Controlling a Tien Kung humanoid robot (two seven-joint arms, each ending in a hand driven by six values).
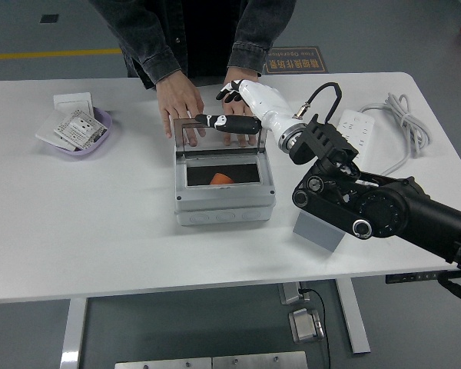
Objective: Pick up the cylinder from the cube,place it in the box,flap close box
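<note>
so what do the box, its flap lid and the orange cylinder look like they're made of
The box looks like light grey moulded plastic with a matte finish, going by its rounded corners and screw recesses. Its flap lid, standing open, seems to be clear plastic in a grey frame: the person's fingers show through it. The orange cylinder inside is an even, dull orange, likely plastic or foam; the view cannot settle which.

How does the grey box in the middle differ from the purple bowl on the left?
The grey box is angular, with a clear hinged lid standing open; the purple bowl is round and lidless. The box holds one orange cylinder, low inside; the bowl is heaped with white switch plates that overhang its rim. Both sit on the white table.
</note>
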